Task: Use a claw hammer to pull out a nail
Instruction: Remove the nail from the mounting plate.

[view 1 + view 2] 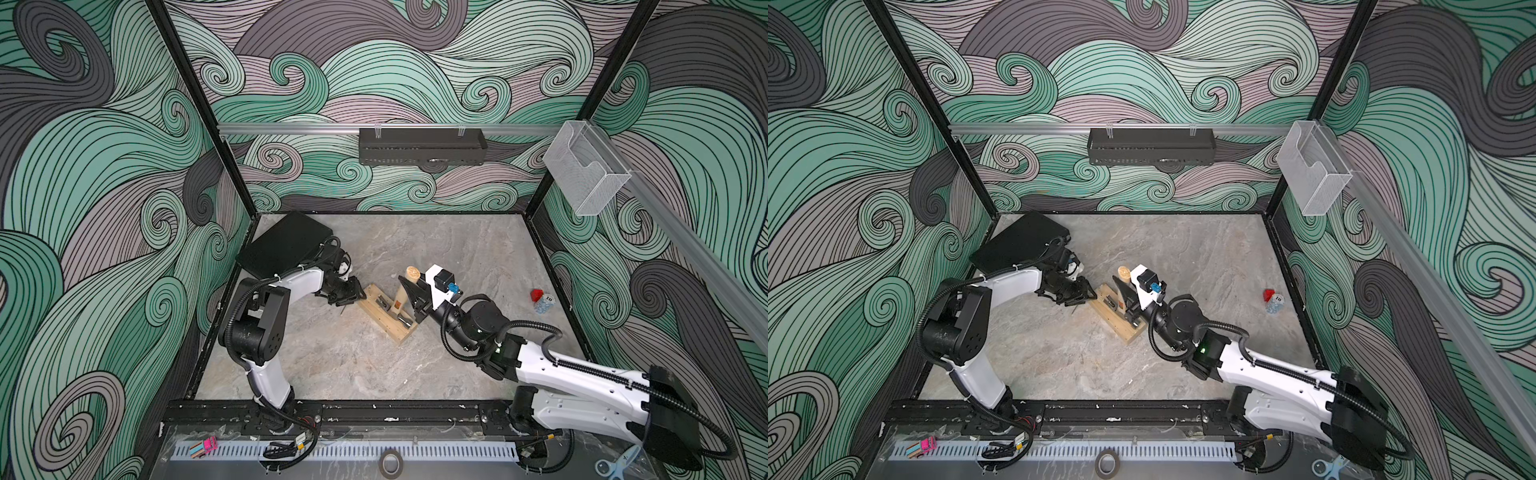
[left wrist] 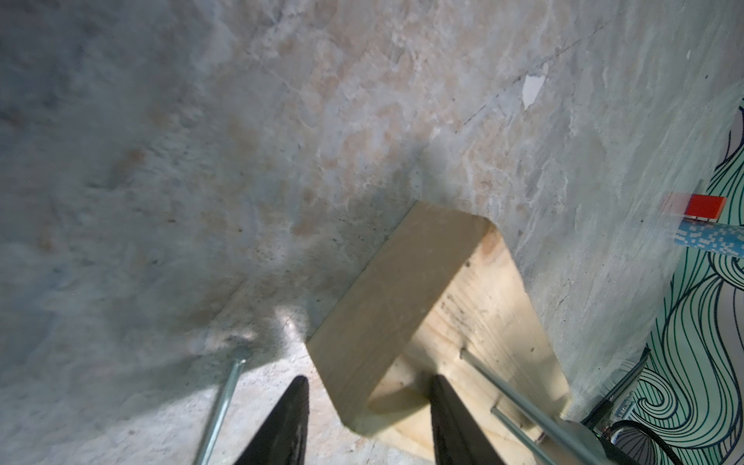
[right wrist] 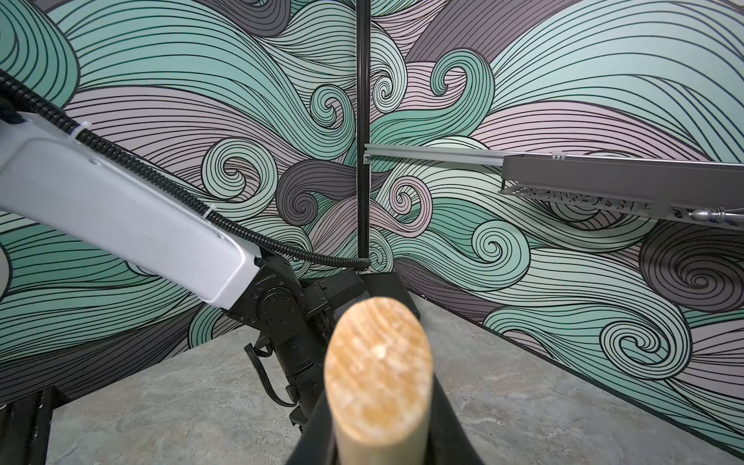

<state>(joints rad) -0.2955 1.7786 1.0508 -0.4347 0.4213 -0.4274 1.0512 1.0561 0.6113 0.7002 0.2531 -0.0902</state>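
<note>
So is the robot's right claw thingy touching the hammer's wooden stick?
Touching. The right wrist view shows the right gripper with its black fingers pressed against both sides of the claw hammer handle, no gap.
</note>
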